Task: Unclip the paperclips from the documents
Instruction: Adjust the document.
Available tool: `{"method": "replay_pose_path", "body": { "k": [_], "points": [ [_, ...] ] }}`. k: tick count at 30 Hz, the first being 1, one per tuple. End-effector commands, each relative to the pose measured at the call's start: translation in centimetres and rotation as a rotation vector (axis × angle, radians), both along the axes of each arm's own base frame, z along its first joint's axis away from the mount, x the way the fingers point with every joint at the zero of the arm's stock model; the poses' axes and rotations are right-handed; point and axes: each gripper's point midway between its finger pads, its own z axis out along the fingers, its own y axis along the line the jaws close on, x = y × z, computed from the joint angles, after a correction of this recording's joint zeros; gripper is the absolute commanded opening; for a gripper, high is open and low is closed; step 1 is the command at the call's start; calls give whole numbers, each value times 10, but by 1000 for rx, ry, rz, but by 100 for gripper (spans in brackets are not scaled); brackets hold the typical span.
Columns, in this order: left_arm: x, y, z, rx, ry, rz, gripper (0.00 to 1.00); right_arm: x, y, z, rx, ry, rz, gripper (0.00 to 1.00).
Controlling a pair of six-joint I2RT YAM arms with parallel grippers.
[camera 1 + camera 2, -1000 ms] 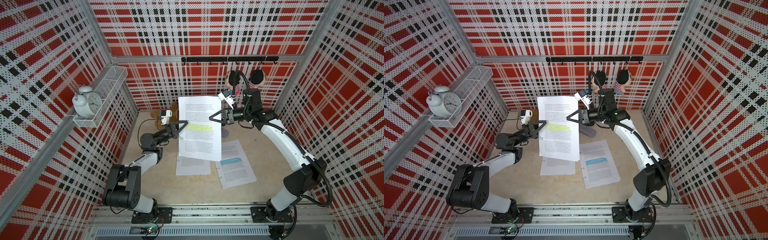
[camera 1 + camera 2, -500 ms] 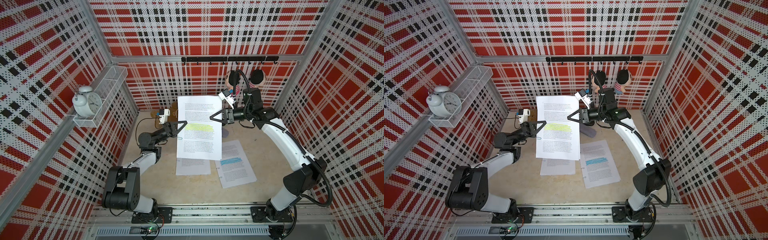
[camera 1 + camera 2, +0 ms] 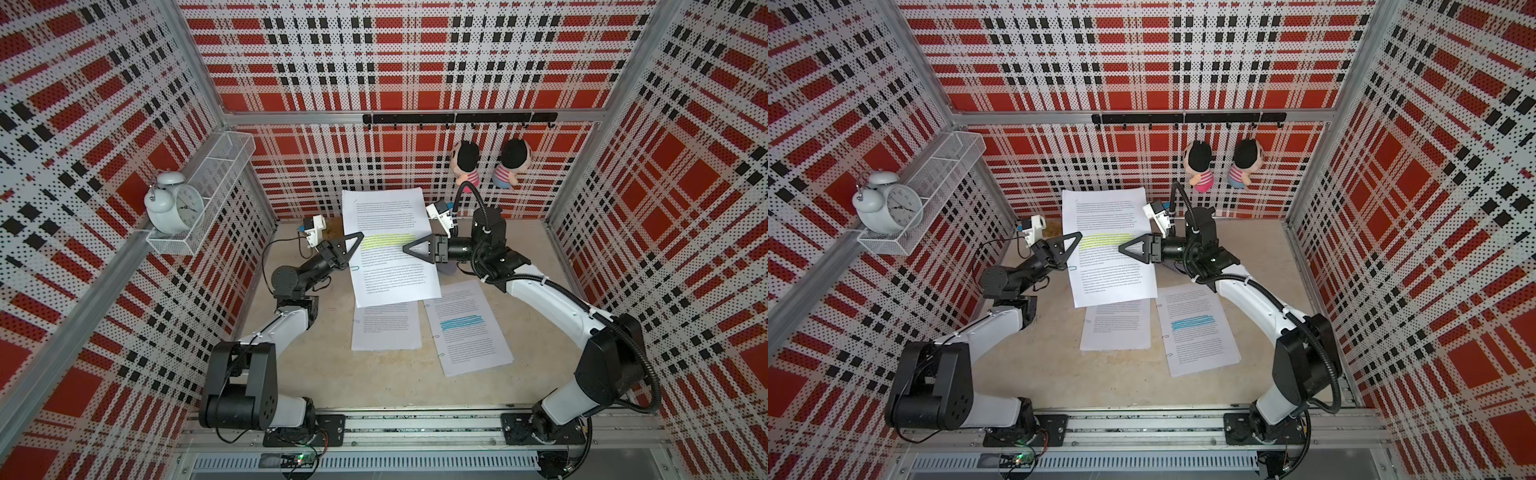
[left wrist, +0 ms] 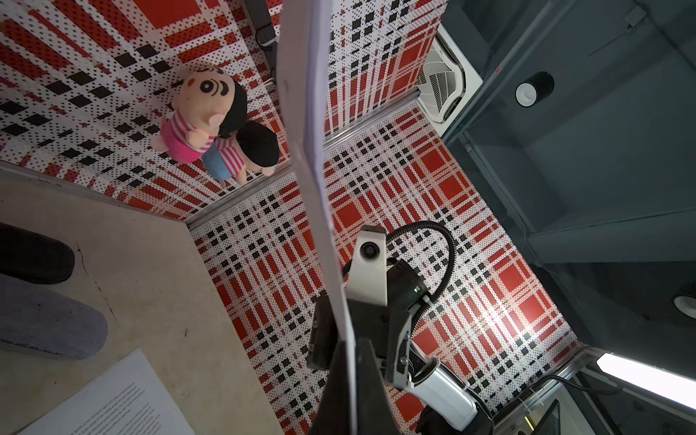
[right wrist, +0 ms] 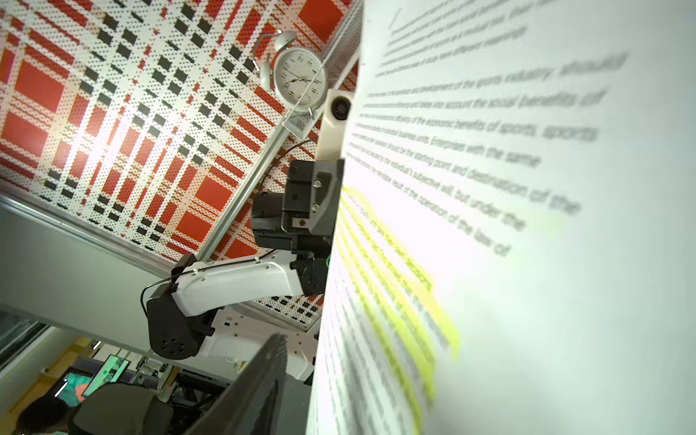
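The left jaws are now clamping the left edge of the lifted yellow-band document while the right jaws, shut a second ago, are closing again on its right edge. This is probably giving that arm a new grip on the document.

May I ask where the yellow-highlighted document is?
In both top views the document is held aloft at centre rear, its edge in the left gripper, the right gripper opposite.
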Motion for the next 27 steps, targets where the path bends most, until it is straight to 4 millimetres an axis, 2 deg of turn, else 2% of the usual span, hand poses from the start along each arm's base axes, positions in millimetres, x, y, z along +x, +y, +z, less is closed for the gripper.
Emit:
{"method": "replay_pose_path", "body": {
  "k": [1,10,15,20,23,24,25,27],
  "points": [
    [-4,0,12,13,-55,9,0,7,-9,29,64,-100,-72,55],
    [-7,2,2,42,-35,26,0,19,-35,39,62,-120,-129,38],
    [-5,5,1,51,-33,35,0,13,-35,41,63,-106,-96,24],
    [-4,4,-1,55,-28,38,0,10,-33,37,63,-84,-70,0],
    [-5,1,-1,57,-24,28,0,9,-34,41,67,-97,-74,0],
    [-6,-1,-2,57,-19,19,8,10,-35,43,65,-108,-81,0],
    [-8,-2,-2,59,-22,12,23,11,-36,44,61,-116,-91,0],
    [-11,-4,-2,60,-20,0,39,14,-40,49,60,-135,-108,0]
  ]
}}
